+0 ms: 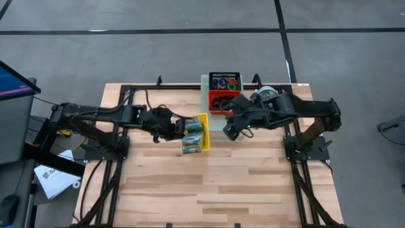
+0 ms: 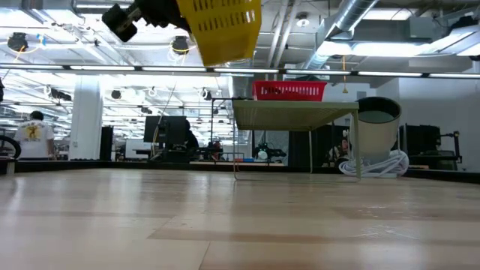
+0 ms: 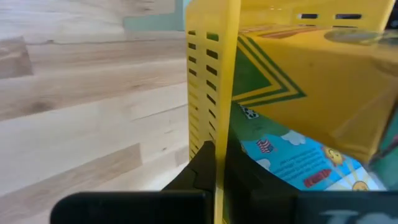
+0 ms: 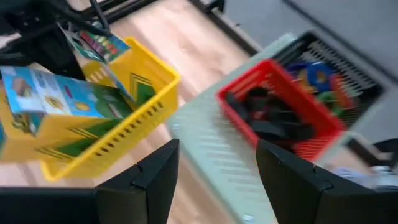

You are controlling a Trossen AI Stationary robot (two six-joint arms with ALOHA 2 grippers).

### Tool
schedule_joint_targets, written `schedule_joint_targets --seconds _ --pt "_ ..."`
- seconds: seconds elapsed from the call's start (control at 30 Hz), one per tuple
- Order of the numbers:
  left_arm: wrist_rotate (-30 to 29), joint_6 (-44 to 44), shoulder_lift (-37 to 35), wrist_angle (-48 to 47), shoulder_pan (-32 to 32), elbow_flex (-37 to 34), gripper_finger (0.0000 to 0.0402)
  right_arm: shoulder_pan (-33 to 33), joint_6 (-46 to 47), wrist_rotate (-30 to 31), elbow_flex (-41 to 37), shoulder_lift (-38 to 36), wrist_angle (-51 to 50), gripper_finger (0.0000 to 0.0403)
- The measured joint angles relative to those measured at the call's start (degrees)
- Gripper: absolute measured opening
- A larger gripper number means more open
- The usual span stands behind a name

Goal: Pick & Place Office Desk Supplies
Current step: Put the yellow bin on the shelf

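The left gripper (image 3: 214, 171) clamps its fingers on the wall of the yellow basket (image 1: 201, 118), lifted off the table (image 1: 253, 190), boxes (image 1: 195, 136) inside; the right gripper (image 4: 217, 168) hovers open near the red basket (image 1: 223, 98), likely waiting.

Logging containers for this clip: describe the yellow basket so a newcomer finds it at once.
Start at the pale green perforated stand at the table's far edge. Left of it, the left tool grips the yellow basket, lifted off the table; unlike the red basket, it holds green-blue packets.
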Motion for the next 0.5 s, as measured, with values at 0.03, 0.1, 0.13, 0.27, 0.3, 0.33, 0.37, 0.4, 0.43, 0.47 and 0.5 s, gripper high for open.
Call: schedule_joint_targets --seconds 0.03,0.1,0.13,0.27,0.3,0.33,0.37,0.4,0.43,0.47,0.5 --pt "-1.68 -0.77 0.0 0.07 -1.27 0.0 0.0001 -0.31 0.25 -1.16 -1.29 0.01 1.92 0.021" --pt "-3.87 -2.02 0.0 -0.55 -3.65 0.0 0.0001 -0.65 0.57 -3.63 -3.39 -0.05 5.59 0.021" --pt "-4.22 -2.08 0.0 -0.87 -4.86 0.0 0.0001 -0.78 0.23 -5.07 -4.36 -0.07 7.43 0.021" --pt "-1.76 1.19 0.0 -1.24 -8.29 0.0 0.0001 -0.74 -7.22 -9.43 -6.5 -0.02 12.37 0.021" --pt "0.0 2.6 0.0 -1.27 -8.8 0.0 0.0001 -0.72 -9.68 -10.35 -6.95 -0.11 14.03 0.021" --pt "1.79 3.65 0.0 -1.38 -9.27 0.0 0.0001 -0.72 -12.81 -11.74 -7.51 -0.14 15.39 0.021" --pt "3.31 4.68 0.0 -1.44 -9.81 0.0 0.0001 -0.72 -15.93 -13.68 -7.96 -0.11 16.63 0.021" --pt "4.19 5.55 0.0 -1.48 -10.3 0.0 0.0001 -0.75 -18.68 -15.96 -8.19 -0.01 17.75 0.021" --pt "5.0 6.28 0.0 -1.57 -10.56 0.0 0.0001 -0.89 -21.74 -19.48 -8.25 -0.01 18.88 0.021" --pt "6.05 7.18 0.0 -1.95 -10.62 0.0 0.0001 -1.14 -24.01 -23.34 -8.25 -0.01 19.93 0.021" --pt "7.16 7.98 0.0 -2.64 -10.6 0.0 0.0001 -1.41 -25.53 -27.5 -8.23 -0.07 21.01 0.021"
